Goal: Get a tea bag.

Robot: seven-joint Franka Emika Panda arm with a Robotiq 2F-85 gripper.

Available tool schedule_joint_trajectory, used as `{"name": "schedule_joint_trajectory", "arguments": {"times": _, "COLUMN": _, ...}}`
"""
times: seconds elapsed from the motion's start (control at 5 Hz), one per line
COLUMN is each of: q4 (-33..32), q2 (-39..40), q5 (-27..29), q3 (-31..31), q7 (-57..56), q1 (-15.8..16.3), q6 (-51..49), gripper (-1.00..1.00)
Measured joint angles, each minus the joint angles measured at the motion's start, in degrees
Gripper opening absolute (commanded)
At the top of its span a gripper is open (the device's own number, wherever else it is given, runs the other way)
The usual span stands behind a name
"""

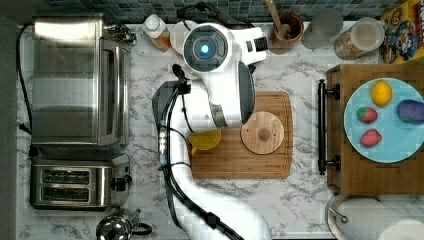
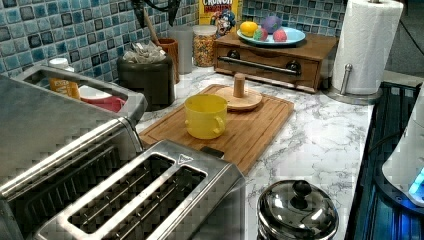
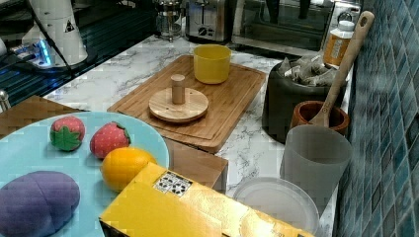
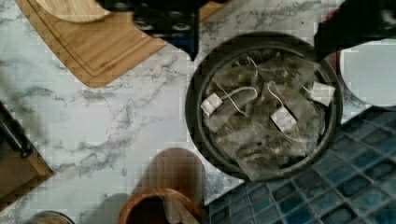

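Gripper (image 4: pixel 261 28) above the dark canister (image 4: pixel 264 105), its dark fingers (image 4: pixel 163 21) visible at the frame edge; they are spread. Directly beneath it, tea bags (image 4: pixel 261 112) with white tags fill the canister, which stands beside the wooden cutting board (image 4: pixel 93 44).

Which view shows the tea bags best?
The wrist view: it looks straight down into the dark canister, with tea bags, strings and tags distinct. Left and right views show them heaped at the rim from the side; the top view has the arm there.
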Motion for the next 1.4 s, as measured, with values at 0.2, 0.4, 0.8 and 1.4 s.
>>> {"name": "schedule_joint_trajectory", "arguments": {"times": 0.2, "q4": 6.2, "q2": 4.8, "q5": 0.0, "q3": 0.2, "q7": 0.0, "q1": 0.0, "q6": 0.4, "gripper": 1.00}}
{"name": "schedule_joint_trajectory", "arguments": {"times": 0.4, "q4": 11.8, "q2": 9.6, "q5": 0.0, "q3": 0.4, "q7": 0.0, "q1": 0.0, "q6": 0.6, "gripper": 1.00}}
{"name": "schedule_joint_trajectory", "arguments": {"times": 0.8, "q4": 15.4, "q2": 14.9, "q5": 0.0, "q3": -1.0, "q7": 0.0, "q1": 0.6, "q6": -2.1, "gripper": 1.00}}
{"name": "schedule_joint_trajectory", "arguments": {"times": 1.4, "q4": 17.6, "q2": 18.0, "q5": 0.3, "q3": -1.1, "q7": 0.0, "q1": 0.7, "q6": -1.1, "gripper": -1.00}}
